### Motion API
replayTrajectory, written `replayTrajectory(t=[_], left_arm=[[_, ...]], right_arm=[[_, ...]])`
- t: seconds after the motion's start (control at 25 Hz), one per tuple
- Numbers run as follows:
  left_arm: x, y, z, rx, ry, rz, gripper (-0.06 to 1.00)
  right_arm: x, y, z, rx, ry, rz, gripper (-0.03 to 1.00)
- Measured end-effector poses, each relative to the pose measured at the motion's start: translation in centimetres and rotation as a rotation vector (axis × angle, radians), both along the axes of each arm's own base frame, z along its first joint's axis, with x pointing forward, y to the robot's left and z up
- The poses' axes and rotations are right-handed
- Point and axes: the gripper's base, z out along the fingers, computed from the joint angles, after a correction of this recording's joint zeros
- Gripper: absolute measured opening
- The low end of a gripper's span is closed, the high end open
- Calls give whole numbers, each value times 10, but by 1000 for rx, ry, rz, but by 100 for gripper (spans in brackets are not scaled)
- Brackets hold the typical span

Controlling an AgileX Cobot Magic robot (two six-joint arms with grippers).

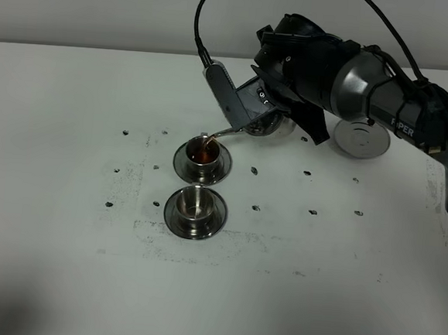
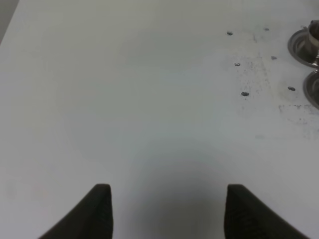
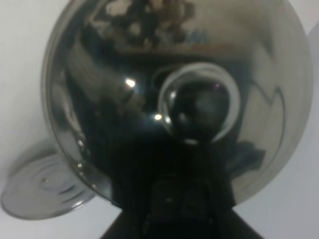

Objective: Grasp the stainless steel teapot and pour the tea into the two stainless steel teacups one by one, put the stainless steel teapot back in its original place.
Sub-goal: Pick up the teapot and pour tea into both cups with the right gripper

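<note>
The right gripper (image 1: 269, 103) is clamped tight on the shiny bell-shaped steel teapot (image 3: 99, 99), which is tilted with its thin spout (image 1: 225, 131) over the far small steel teacup (image 1: 202, 169). That cup holds reddish tea (image 1: 204, 154). Tipping longer risks overflow onto its saucer (image 1: 181, 162), and moving to the empty near teacup (image 1: 196, 206) while tilted would dribble.

Right arm (image 1: 354, 88) hides most of the teapot (image 1: 273, 125).
</note>
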Motion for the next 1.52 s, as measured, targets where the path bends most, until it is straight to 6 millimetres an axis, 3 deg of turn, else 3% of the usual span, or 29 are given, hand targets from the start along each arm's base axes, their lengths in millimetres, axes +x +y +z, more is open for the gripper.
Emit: replayTrajectory(t=[1.52], left_arm=[[0,0,0,0,0,0,49]], right_arm=[[-1,1,-1,18,12,-8,20]])
